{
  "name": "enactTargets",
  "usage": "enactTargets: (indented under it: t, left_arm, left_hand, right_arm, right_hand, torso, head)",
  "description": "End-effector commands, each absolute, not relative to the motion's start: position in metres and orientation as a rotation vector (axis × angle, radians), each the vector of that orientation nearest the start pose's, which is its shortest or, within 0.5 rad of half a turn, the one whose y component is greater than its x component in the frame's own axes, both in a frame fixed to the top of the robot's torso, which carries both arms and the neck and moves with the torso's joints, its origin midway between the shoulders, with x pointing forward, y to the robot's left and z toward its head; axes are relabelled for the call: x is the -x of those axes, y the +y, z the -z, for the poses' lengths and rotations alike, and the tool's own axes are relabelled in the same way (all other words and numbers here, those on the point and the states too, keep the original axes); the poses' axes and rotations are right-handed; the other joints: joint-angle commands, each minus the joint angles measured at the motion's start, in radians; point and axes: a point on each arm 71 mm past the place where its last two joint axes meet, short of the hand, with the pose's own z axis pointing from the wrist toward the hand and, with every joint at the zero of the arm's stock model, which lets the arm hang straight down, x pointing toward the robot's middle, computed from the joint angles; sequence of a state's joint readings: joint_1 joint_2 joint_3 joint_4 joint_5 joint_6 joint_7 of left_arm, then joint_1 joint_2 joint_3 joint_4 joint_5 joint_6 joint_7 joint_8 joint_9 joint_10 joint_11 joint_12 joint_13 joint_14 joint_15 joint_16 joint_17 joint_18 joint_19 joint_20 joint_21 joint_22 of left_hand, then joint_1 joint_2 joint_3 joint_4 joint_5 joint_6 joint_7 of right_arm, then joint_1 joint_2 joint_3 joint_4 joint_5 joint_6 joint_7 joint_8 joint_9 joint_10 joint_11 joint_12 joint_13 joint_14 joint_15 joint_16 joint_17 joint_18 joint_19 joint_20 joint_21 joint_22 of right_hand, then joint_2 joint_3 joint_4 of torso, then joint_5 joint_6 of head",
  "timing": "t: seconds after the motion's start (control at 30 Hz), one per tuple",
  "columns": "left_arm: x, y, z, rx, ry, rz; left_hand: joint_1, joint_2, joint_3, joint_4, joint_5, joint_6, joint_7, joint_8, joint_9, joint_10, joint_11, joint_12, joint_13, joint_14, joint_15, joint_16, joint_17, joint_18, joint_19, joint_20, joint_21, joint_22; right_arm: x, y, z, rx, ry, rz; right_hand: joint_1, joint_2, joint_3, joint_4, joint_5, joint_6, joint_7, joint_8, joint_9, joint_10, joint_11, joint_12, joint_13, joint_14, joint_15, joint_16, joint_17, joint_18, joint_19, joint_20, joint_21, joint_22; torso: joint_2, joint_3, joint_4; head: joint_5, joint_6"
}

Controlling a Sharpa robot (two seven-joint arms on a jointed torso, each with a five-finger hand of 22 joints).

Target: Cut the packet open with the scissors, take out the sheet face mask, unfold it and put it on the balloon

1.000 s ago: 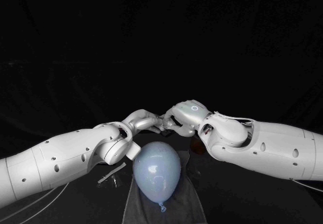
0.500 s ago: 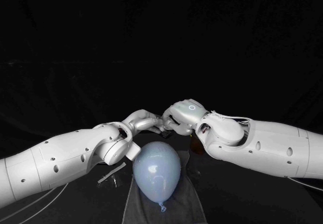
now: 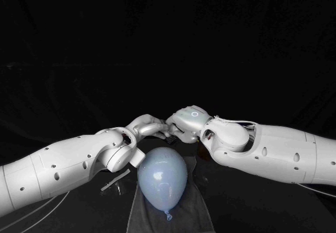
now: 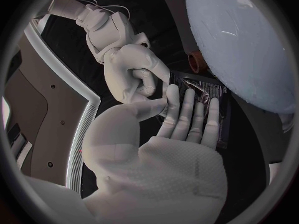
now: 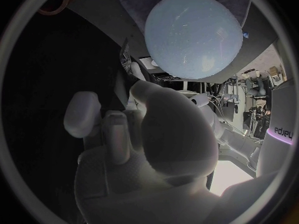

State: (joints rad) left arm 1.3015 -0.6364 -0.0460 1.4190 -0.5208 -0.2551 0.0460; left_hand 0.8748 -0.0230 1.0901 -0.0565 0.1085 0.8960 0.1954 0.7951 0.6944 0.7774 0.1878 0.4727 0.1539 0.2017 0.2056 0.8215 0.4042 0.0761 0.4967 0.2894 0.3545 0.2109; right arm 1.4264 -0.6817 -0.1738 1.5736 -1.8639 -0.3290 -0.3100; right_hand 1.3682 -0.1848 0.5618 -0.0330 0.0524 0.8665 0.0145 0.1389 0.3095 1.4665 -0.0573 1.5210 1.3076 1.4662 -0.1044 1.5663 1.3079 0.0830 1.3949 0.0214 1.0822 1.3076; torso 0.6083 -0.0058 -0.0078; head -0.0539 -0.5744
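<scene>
Just past the balloon (image 3: 162,175), the left hand (image 4: 177,149) is held in the air, fingers stretched out on the packet (image 4: 218,90), gripping it. The right hand (image 4: 134,69) is curled at the packet's edge, can't tell if it's pinching.

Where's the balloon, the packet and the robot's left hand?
balloon (image 3: 162,174), head view, middle of its pale body.
packet (image 4: 211,88), left wrist view, dark bit just past the fingertips.
left hand (image 4: 184,134), left wrist view, where the fingers meet the palm.
</scene>
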Motion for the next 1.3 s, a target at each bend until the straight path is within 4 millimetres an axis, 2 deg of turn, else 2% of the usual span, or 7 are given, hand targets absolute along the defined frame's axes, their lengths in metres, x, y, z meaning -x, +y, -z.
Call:
enactTargets:
  t: [0.03, 0.17, 0.33, 0.87, 1.03, 1.2, 1.3]
  left_arm:
    - [-0.510, 0.114, 0.144, 0.502, 1.777, 1.356]
    - [-0.511, 0.115, 0.144, 0.503, 1.780, 1.355]
    - [-0.511, 0.116, 0.144, 0.508, 1.782, 1.351]
    - [-0.514, 0.120, 0.145, 0.525, 1.787, 1.343]
    - [-0.513, 0.120, 0.145, 0.523, 1.792, 1.347]
    - [-0.512, 0.118, 0.145, 0.516, 1.801, 1.355]
    - [-0.511, 0.116, 0.145, 0.512, 1.806, 1.360]
  left_hand:
    - [0.000, -0.005, 0.076, -0.070, 0.008, 0.003, -0.001, 0.009, 0.002, -0.007, -0.001, 0.006, -0.002, -0.008, 0.000, 0.007, -0.003, -0.009, 0.007, 0.001, -0.005, -0.002]
    - [-0.001, -0.005, 0.077, -0.070, 0.009, 0.003, -0.001, 0.011, 0.001, -0.007, -0.001, 0.006, -0.004, -0.010, 0.000, 0.007, -0.005, -0.009, 0.009, 0.001, -0.007, -0.004]
    - [-0.001, -0.005, 0.077, -0.070, 0.011, 0.003, -0.001, 0.012, 0.001, -0.007, -0.001, 0.007, -0.005, -0.011, 0.000, 0.007, -0.007, -0.009, 0.009, 0.001, -0.008, -0.005]
    - [-0.001, -0.005, 0.079, -0.070, 0.013, 0.003, 0.000, 0.014, 0.001, -0.006, -0.001, 0.008, -0.007, -0.011, 0.000, 0.008, -0.010, -0.009, 0.011, 0.002, -0.011, -0.007]
    - [-0.002, -0.005, 0.079, -0.070, 0.014, 0.003, 0.000, 0.015, 0.001, -0.006, -0.001, 0.008, -0.008, -0.011, 0.000, 0.008, -0.011, -0.009, 0.011, 0.002, -0.012, -0.007]
    - [-0.002, -0.005, 0.080, -0.070, 0.015, 0.003, 0.000, 0.016, 0.001, -0.006, -0.001, 0.009, -0.009, -0.012, 0.000, 0.008, -0.013, -0.009, 0.012, 0.002, -0.013, -0.008]
    - [-0.003, -0.006, 0.082, -0.071, 0.020, 0.002, 0.000, 0.020, 0.000, -0.005, -0.001, 0.011, -0.012, -0.013, 0.000, 0.009, -0.018, -0.010, 0.014, 0.002, -0.017, -0.011]
  right_arm:
    - [-0.482, -0.103, 0.115, 0.662, 1.342, -0.387]
    - [-0.481, -0.104, 0.114, 0.670, 1.319, -0.369]
    - [-0.477, -0.106, 0.112, 0.670, 1.292, -0.377]
    - [-0.469, -0.116, 0.107, 0.625, 1.250, -0.468]
    - [-0.471, -0.116, 0.108, 0.625, 1.261, -0.460]
    - [-0.475, -0.114, 0.109, 0.629, 1.274, -0.426]
    - [-0.478, -0.112, 0.110, 0.637, 1.281, -0.398]
  right_hand:
    - [-0.003, -0.011, 0.000, -0.004, -0.004, -0.011, -0.006, -0.002, -0.001, 0.072, -0.005, 0.007, 0.226, 0.105, -0.006, 0.004, 0.263, 0.008, 0.002, -0.006, 0.008, 0.062]
    - [-0.010, -0.003, -0.002, 0.002, -0.004, 0.018, 0.008, 0.012, 0.004, 0.074, -0.002, 0.009, 0.227, 0.105, -0.008, 0.004, 0.263, 0.006, 0.004, -0.007, 0.012, 0.065]
    - [-0.018, 0.019, 0.000, 0.007, -0.004, 0.158, 0.061, 0.078, 0.026, 0.077, 0.055, 0.013, 0.230, 0.105, 0.038, 0.004, 0.263, 0.003, 0.008, 0.003, 0.013, 0.070]
    - [-0.025, 0.033, -0.015, 0.003, -0.004, 0.287, 0.052, 0.153, 0.049, 0.081, 0.051, 0.018, 0.234, 0.105, 0.039, 0.004, 0.263, 0.004, 0.014, 0.018, 0.014, 0.077]
    - [-0.030, 0.047, -0.013, 0.010, -0.004, 0.256, 0.056, 0.144, 0.044, 0.077, 0.053, 0.013, 0.230, 0.105, 0.040, 0.004, 0.263, 0.005, 0.012, 0.018, 0.006, 0.076]
    - [-0.033, 0.065, -0.005, 0.019, -0.004, 0.147, 0.071, 0.080, 0.016, 0.069, 0.054, 0.004, 0.221, 0.105, 0.044, 0.004, 0.263, 0.008, 0.007, 0.022, -0.011, 0.073]
    - [-0.033, 0.062, 0.000, 0.019, -0.004, 0.104, 0.060, 0.052, 0.002, 0.065, 0.043, -0.001, 0.218, 0.105, 0.036, 0.004, 0.263, 0.009, 0.007, 0.018, -0.014, 0.074]
  torso:
    - [0.000, 0.0001, -0.0002]
    - [0.000, 0.0002, 0.0005]
    - [0.000, 0.0000, 0.0000]
    - [0.000, -0.0001, 0.0006]
    - [0.000, -0.0002, 0.0001]
    - [0.001, 0.0005, 0.0012]
    - [0.001, -0.0001, 0.0015]
  head:
    - [-0.001, 0.001]
    - [-0.002, 0.002]
    - [-0.001, 0.003]
    - [0.001, 0.006]
    - [0.001, 0.005]
    - [0.001, 0.004]
    - [0.001, 0.004]
